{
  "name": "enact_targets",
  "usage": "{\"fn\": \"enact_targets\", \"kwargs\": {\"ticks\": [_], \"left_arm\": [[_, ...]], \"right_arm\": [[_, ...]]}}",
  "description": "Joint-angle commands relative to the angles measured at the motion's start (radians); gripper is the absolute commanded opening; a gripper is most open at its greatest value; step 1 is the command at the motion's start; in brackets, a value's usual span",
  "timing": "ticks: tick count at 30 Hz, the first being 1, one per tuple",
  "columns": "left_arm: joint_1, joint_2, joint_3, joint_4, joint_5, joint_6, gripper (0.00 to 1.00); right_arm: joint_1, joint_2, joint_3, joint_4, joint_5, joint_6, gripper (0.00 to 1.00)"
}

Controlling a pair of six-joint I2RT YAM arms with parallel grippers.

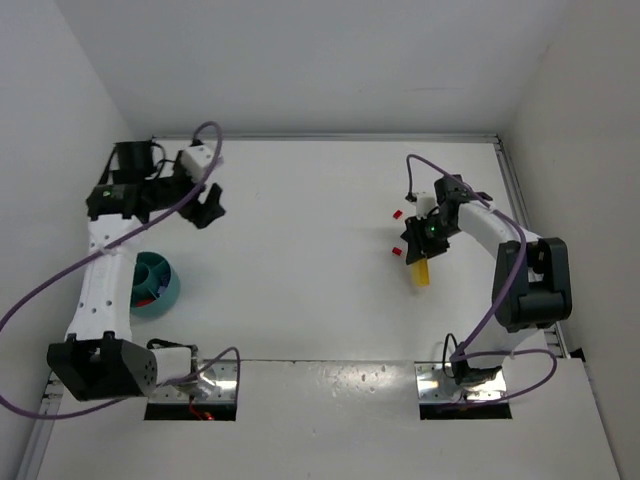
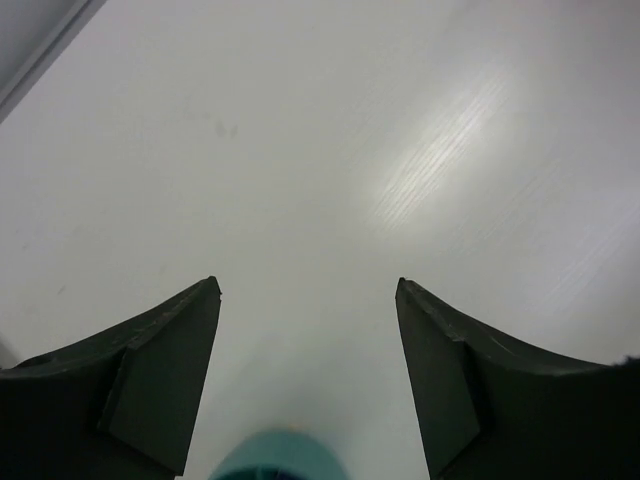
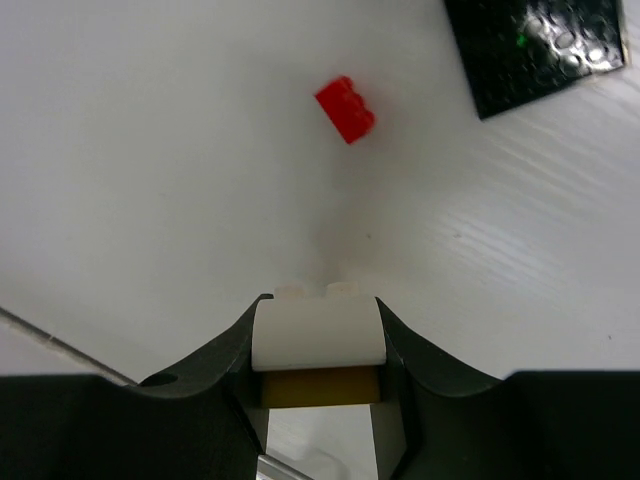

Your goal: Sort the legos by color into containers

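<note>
My right gripper (image 1: 420,248) is shut on the long yellow brick (image 1: 423,271), which sticks out toward the near side. In the right wrist view, the right gripper (image 3: 318,305) clamps the brick (image 3: 318,345) end-on between both fingers; the brick's top looks pale and its underside yellow. One red brick (image 1: 397,213) lies just beyond the gripper and another (image 1: 397,253) lies at its left. One red brick (image 3: 345,108) shows ahead in the wrist view. The teal bowl (image 1: 160,285) sits by the left arm with red pieces inside. My left gripper (image 1: 208,205) is open and empty (image 2: 308,290), above bare table beyond the bowl (image 2: 280,462).
White walls close the table on the left, back and right. A raised strip runs along the right edge (image 1: 520,200). A black brick with a green glint (image 3: 540,50) shows at the upper right of the right wrist view.
</note>
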Motion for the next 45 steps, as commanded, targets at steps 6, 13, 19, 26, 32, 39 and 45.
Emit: {"fn": "enact_targets", "kwargs": {"ticks": [6,13,19,26,32,39,45], "left_arm": [[-0.562,0.154,0.019,0.406,-0.331,-0.654,0.77],[-0.801,0.416,0.128,0.496,-0.188,-0.592,0.75],[-0.837,0.668,0.32,0.496,-0.049,-0.539,0.67],[-0.936,0.831,0.4,0.543,-0.088,-0.429,0.59],[-0.981,0.947,0.449,0.563,-0.063,-0.367,0.54],[-0.999,1.087,0.581,0.563,-0.034,-0.355,0.54],[-0.999,1.184,0.694,0.551,-0.034,-0.364,0.58]], "right_arm": [[-0.041,-0.048,-0.091,0.065,0.159,0.004,0.08],[-0.081,0.0,-0.091,0.085,0.169,0.033,0.48],[-0.112,0.009,-0.062,0.071,0.132,0.062,0.77],[-0.165,-0.028,-0.002,0.023,0.022,0.073,0.78],[-0.237,-0.101,-0.013,0.013,-0.046,0.073,0.77],[-0.31,-0.123,-0.024,0.013,-0.1,0.073,0.77],[-0.366,-0.123,-0.015,0.003,-0.187,0.073,0.77]]}}
